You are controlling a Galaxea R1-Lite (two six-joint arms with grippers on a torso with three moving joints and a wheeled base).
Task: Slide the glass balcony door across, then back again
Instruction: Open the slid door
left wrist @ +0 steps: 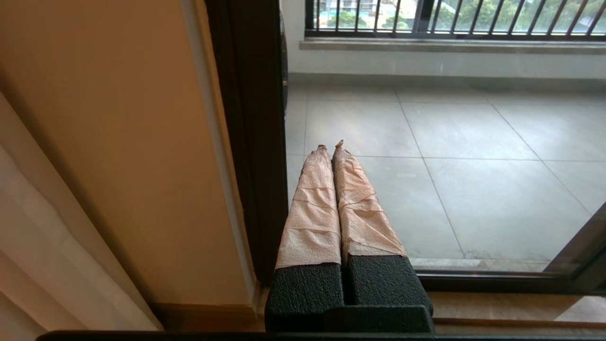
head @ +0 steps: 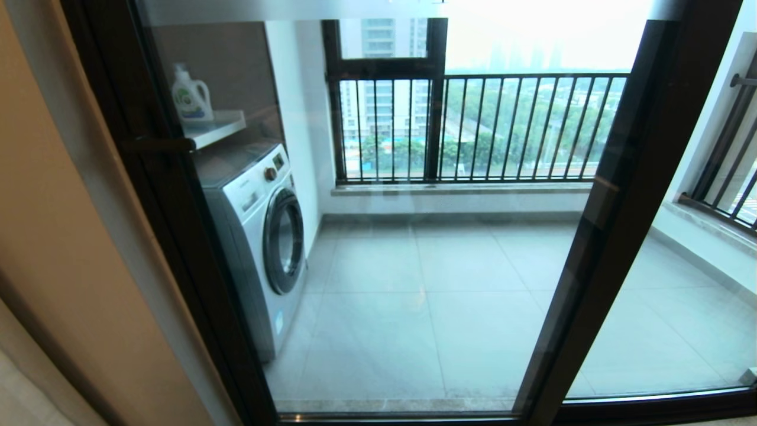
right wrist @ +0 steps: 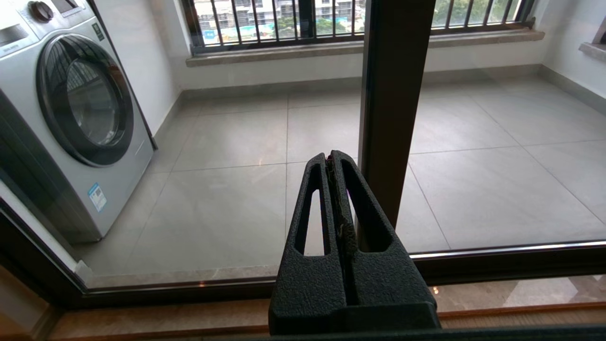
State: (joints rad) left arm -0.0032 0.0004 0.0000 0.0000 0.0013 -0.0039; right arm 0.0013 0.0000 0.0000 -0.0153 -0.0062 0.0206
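Neither arm touches anything yet. The left gripper (left wrist: 330, 147), its paper-wrapped fingers pressed together on nothing, hangs low before the glass just beside the door's left upright, probably because the short bar handle (head: 158, 145) sits on that upright at about 9 o'clock in the head view. The right gripper (right wrist: 330, 158), jaws likewise closed and empty, waits near the middle upright. The glass balcony door (head: 378, 248) fills the view: clear glass in a slim dark brown frame, apparently shut against the tan wall (head: 65, 236), with a washing machine (head: 260, 236) behind it.
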